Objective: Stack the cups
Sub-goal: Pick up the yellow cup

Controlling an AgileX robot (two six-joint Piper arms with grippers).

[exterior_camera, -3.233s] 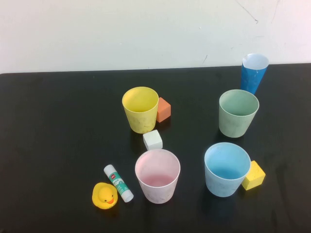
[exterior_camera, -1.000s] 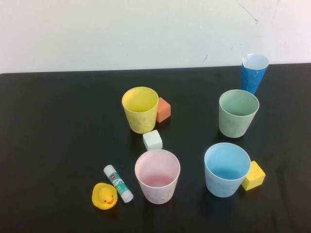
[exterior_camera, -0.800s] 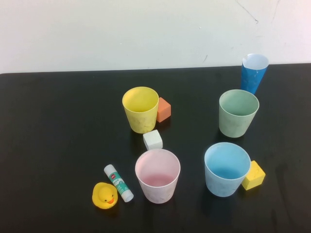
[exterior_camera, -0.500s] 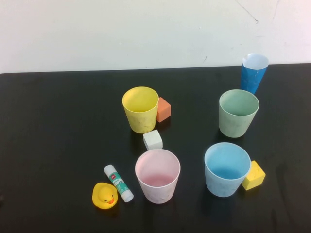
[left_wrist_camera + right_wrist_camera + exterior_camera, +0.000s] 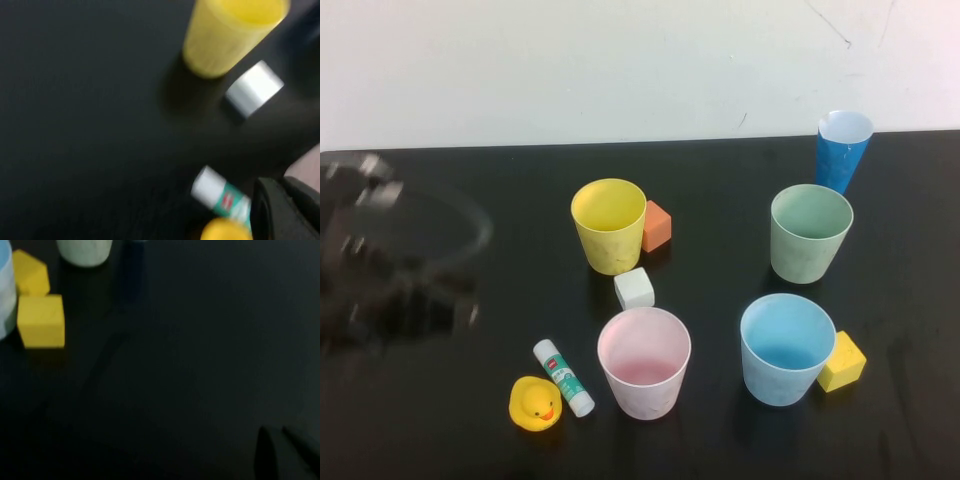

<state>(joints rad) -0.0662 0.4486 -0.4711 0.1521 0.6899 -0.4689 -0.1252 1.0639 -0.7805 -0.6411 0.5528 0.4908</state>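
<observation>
Cups first: five of them stand upright and apart on my black counter (image 5: 440, 440), none nested yet. The yellow cup (image 5: 609, 225) is toward the far middle, the pink cup (image 5: 644, 361) nearer me at centre, the light blue cup (image 5: 787, 347) near on my right, the sage green cup (image 5: 810, 232) farther on my right.

They look like thin matte plastic, so I judge them light, fairly stiff at the rim but easy to tip or skid if nudged on the side wall. Being tapered and mostly equal in size, each should drop into another and seat snugly. I would pinch one wall just below the rim, one finger inside and one outside, and lift straight up.

Clutter sits close: an orange block (image 5: 657, 226) touches the yellow cup's right side, a white cube (image 5: 634, 288) lies between yellow and pink, a yellow block (image 5: 841, 361) sits against the blue cup, and a glue stick (image 5: 563, 377) and rubber duck (image 5: 535, 403) lie left of the pink one. A tall dark-blue cup (image 5: 842, 150) stands beyond the green cup.

My left jaws (image 5: 390, 250) are a blur over the far left of the counter, shut and empty. My right jaws (image 5: 287, 452) are shut too, holding nothing, over bare counter well clear of the cups.
</observation>
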